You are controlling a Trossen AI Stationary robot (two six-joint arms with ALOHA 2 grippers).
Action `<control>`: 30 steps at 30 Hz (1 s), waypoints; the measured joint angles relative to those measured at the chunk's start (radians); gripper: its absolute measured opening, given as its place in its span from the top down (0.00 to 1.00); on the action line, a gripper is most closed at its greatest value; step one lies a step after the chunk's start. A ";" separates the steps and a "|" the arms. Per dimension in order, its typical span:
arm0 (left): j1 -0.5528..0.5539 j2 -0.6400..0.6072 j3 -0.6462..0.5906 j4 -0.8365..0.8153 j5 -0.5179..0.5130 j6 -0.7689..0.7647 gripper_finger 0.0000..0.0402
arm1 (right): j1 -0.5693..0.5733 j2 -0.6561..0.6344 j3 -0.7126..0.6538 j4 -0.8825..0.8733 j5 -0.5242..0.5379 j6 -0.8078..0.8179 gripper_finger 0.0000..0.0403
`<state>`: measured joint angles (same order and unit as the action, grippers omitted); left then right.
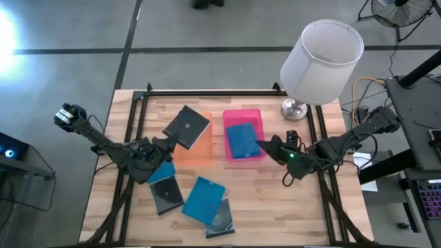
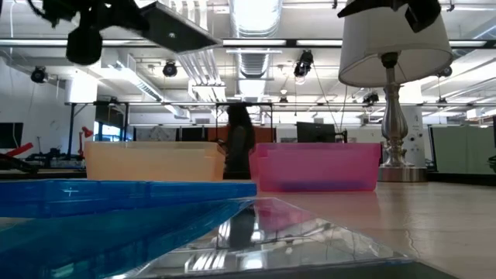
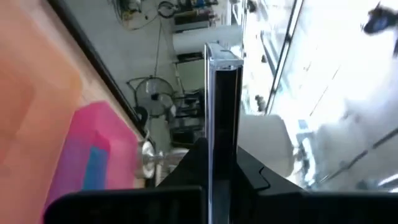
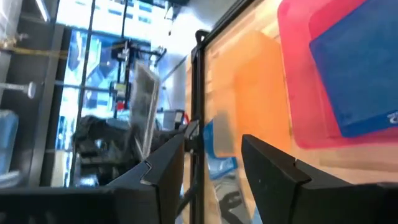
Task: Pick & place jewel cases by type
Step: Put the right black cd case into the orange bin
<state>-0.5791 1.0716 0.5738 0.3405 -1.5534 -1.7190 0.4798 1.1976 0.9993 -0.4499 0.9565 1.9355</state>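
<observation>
Holding a dark jewel case [image 1: 187, 127] tight in the left tool [image 1: 164, 142], lifted above the orange tray [image 1: 195, 150]; right tool [image 1: 270, 147] empty, partly open, beside pink tray [image 1: 256, 117] containing a blue case [image 1: 242, 140].

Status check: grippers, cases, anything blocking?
Left gripper shut on dark case above orange tray. Right gripper open beside pink tray. Nothing blocking.

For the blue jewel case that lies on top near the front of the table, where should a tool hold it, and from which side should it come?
Probably by the rim, from above. The blue jewel case lies flat and thin on the table, partly over a clear case, so only its edges offer a hold. Its upper left corner and left edge look free; a tool could come down there with one finger on each side of the rim.
</observation>
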 joint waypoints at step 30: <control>0.912 -0.113 0.525 -1.251 1.599 1.069 0.99 | -0.193 0.221 0.222 -0.188 -0.722 -0.747 0.72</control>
<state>0.3333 0.9587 1.0992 -0.9101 0.0455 -0.6504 0.2866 1.4189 1.2217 -0.6383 0.2341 1.1885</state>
